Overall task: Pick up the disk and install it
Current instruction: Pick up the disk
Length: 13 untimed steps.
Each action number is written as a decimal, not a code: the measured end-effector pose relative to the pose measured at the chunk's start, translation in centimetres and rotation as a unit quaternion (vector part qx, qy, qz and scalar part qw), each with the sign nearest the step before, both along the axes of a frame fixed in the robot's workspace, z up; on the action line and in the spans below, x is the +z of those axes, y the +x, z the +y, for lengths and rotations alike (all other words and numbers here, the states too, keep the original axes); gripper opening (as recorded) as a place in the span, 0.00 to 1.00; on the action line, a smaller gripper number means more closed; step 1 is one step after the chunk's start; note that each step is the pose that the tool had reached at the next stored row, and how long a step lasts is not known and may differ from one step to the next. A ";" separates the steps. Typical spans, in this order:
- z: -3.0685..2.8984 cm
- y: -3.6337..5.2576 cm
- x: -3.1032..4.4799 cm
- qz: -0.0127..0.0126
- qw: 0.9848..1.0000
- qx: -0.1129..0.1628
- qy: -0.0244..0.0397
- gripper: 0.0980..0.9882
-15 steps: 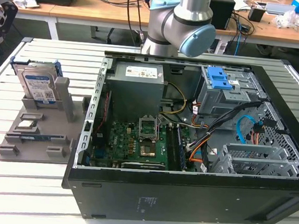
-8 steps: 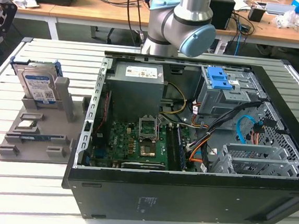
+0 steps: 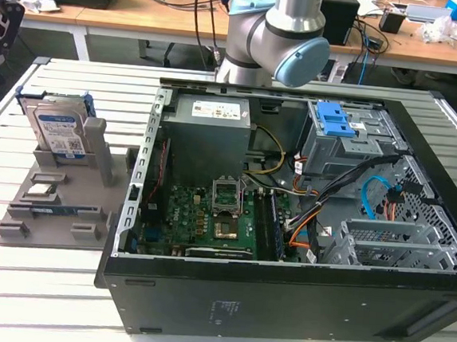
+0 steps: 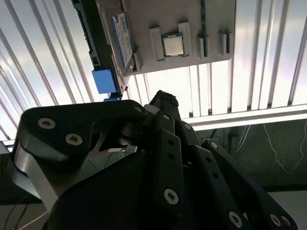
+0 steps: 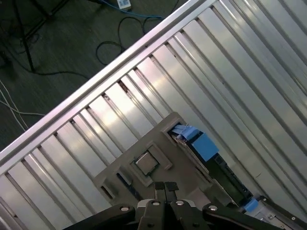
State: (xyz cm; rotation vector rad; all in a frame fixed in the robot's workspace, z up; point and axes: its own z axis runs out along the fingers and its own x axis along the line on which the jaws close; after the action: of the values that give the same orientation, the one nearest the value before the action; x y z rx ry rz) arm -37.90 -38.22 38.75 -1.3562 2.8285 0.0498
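Disk (image 3: 60, 130) upright in grey holder (image 3: 82, 197), processor (image 5: 146, 163) beside.

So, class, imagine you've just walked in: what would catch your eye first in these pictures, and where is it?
The open black computer case dominates the middle of the exterior view, its green motherboard exposed. At that view's left, the disk stands on edge in a grey holder on the slatted table. In the first wrist view the pincer, shut and empty, points toward that holder.
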 end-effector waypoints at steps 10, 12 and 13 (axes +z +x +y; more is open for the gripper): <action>0.00 0.00 0.00 0.000 0.997 0.081 0.000 0.01; 0.00 0.00 0.00 0.000 0.995 0.098 0.000 0.01; 0.00 0.00 0.00 0.000 0.994 0.109 0.000 0.01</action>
State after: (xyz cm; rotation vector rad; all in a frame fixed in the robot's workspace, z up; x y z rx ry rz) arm -37.90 -38.22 38.75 -1.6574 2.6674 0.0503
